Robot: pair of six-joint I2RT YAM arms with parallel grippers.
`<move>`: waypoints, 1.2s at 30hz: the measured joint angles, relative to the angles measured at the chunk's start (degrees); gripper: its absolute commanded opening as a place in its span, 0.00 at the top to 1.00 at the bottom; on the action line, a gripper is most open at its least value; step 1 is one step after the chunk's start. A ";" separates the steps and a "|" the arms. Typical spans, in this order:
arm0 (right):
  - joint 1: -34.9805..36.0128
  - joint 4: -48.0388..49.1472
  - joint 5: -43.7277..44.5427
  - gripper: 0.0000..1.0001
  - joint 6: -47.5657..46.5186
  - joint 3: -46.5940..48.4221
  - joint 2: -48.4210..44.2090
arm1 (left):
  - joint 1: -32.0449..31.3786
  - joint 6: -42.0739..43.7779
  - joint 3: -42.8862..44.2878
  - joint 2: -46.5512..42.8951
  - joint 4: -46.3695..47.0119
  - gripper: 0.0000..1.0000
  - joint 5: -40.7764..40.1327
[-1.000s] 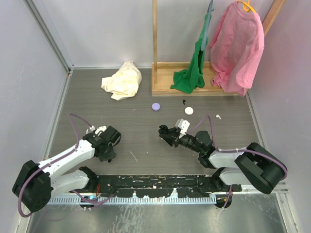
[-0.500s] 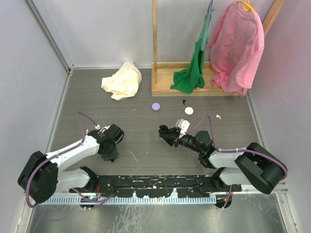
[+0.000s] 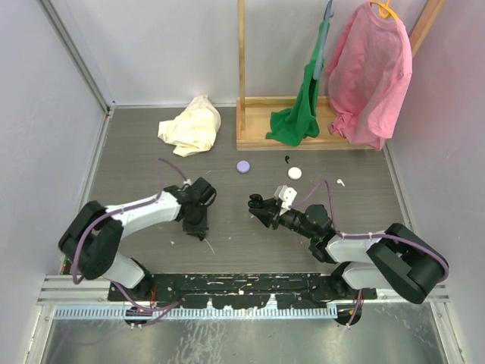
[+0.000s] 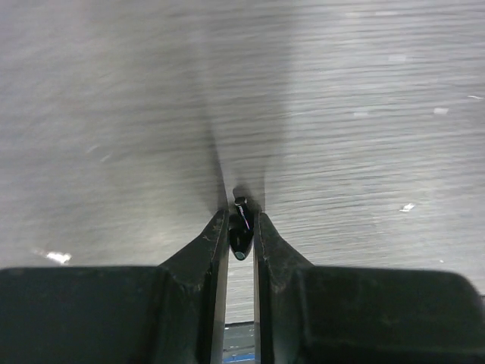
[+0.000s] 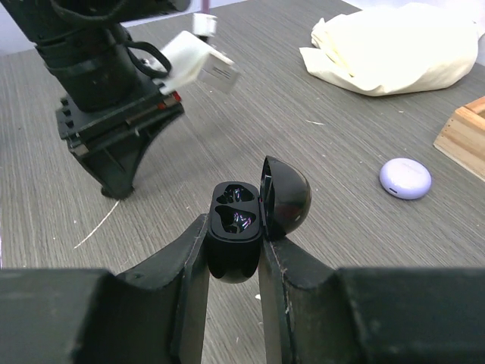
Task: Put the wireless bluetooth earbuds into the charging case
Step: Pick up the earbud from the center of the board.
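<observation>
Grey wood-grain tabletop (image 3: 136, 163) spreads beneath both arms. Stretched low, the left gripper (image 4: 241, 218) pinches a small glossy black earbud (image 4: 241, 233) just above the surface. Facing it, the right gripper (image 5: 233, 226) clamps the smooth black charging case (image 5: 231, 258), its domed lid (image 5: 286, 199) hinged open.

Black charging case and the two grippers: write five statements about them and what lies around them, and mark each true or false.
1. The black charging case sits clamped in the right gripper, lid open. True.
2. The left gripper is empty. False: it pinches a small black earbud.
3. A lilac round case lies on the grey table. True.
4. The crumpled cream cloth covers the lilac round case. False: they lie apart.
5. The two grippers touch. False: there is a gap between them.
</observation>
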 measured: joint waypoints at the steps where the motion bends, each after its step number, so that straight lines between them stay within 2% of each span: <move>1: 0.00 -0.04 0.26 0.99 -0.04 0.00 -0.11 | -1.03 1.49 1.73 1.86 0.63 0.87 0.46; 7: 0.00 -0.50 2.10 0.99 -0.79 -0.20 -0.92 | -6.38 10.19 11.52 11.21 3.10 0.76 2.12; 10: 0.00 -0.83 2.86 0.99 -1.25 -0.35 -0.98 | -7.34 12.46 12.87 12.55 3.34 0.67 2.32; 15: 0.00 -1.36 3.30 0.99 -1.49 -0.46 -0.98 | -7.34 13.55 12.87 12.52 3.08 0.60 1.81; 23: 0.00 -1.44 3.32 0.99 -1.53 -0.50 -0.98 | -7.34 13.99 12.85 12.37 2.27 0.54 1.40; 36: 0.00 -1.51 3.32 0.99 -1.53 -0.50 -0.98 | -7.30 14.62 12.17 10.47 -1.46 0.54 -2.16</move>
